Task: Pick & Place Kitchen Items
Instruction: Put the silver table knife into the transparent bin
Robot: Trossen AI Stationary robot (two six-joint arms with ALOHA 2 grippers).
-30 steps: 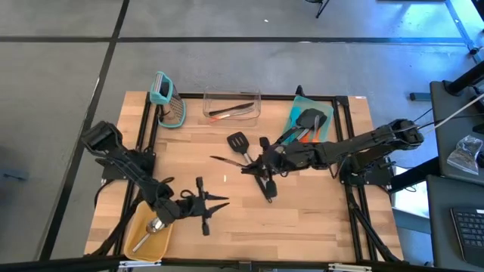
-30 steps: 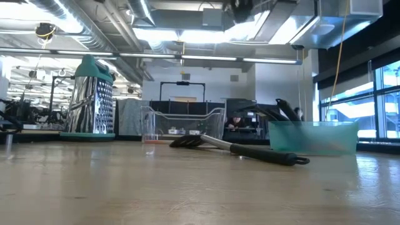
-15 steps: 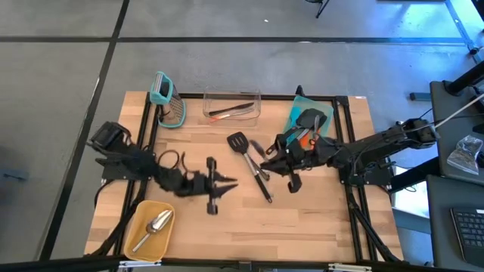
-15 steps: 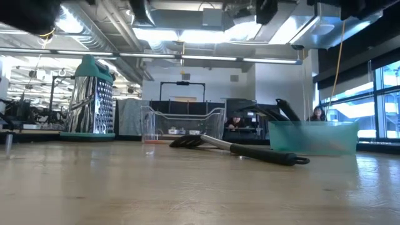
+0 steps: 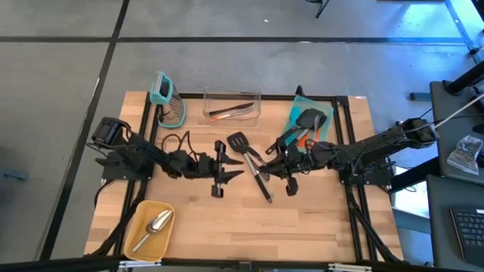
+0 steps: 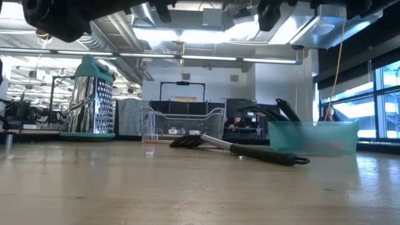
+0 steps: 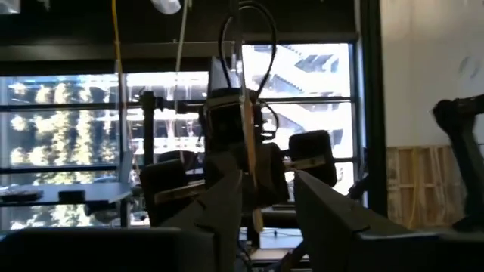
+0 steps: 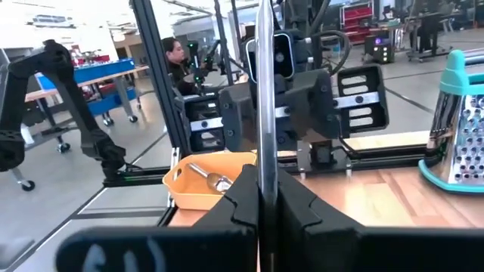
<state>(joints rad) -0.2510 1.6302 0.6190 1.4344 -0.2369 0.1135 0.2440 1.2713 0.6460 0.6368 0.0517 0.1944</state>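
Thin metal piece [image 8: 264, 91] pinched in right gripper [image 5: 266, 160]; left gripper [image 5: 236, 168] seemingly empty.

The left gripper [image 7: 266, 202] fills the lower centre of the frame, its two dark fingers [image 7: 219, 208] parted. Between them, farther off, the right arm's gripper [image 7: 243, 143] faces the camera, pinching a thin metal piece [image 7: 248, 155]. Bright windows [image 7: 76, 132] span the background.

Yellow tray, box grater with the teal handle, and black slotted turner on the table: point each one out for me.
yellow tray [image 5: 136, 220]: high view, on its bare floor.
box grater with the teal handle [image 5: 175, 112]: high view, on its metal face.
black slotted turner [image 5: 238, 141]: high view, on its slotted head.
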